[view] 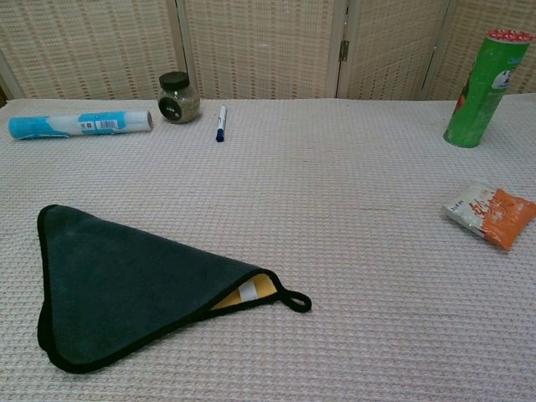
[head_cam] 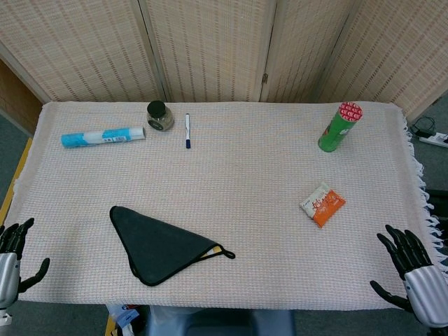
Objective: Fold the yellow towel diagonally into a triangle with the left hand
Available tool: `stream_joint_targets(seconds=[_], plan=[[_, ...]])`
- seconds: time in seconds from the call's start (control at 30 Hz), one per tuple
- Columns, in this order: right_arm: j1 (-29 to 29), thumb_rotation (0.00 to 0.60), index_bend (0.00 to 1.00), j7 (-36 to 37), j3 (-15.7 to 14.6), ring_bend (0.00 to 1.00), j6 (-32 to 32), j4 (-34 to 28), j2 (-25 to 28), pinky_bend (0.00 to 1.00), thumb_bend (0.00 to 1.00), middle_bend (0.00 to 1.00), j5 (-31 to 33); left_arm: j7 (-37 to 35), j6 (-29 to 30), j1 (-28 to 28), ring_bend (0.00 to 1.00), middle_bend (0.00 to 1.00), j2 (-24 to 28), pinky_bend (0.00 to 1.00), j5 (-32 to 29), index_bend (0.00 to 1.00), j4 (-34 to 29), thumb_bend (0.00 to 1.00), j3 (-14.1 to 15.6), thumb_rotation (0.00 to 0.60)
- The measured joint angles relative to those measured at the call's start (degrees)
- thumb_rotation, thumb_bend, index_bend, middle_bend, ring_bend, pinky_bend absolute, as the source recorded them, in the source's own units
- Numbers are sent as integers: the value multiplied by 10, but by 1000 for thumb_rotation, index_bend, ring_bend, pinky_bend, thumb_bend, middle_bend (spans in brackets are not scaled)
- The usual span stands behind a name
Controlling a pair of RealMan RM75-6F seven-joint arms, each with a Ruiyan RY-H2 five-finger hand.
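The towel lies folded into a triangle near the table's front left. Its dark side faces up and a sliver of yellow shows at its right tip beside a small loop. My left hand is at the far left edge of the head view, over the table's front left corner, fingers spread, holding nothing, well apart from the towel. My right hand is at the lower right of the head view over the table's front right corner, fingers spread and empty. Neither hand shows in the chest view.
At the back left lie a blue-and-white tube, a small dark-lidded jar and a pen. A green can stands at the back right, with an orange-and-white packet closer in.
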Motion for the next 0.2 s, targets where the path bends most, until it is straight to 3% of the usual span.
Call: stream_joint_targets(seconds=[0.2], plan=[[5, 600, 0, -36, 2, 0, -28, -29, 3, 0, 242, 0, 10, 8, 23, 22, 106, 167, 12, 65, 9, 78, -6, 358, 2, 600]])
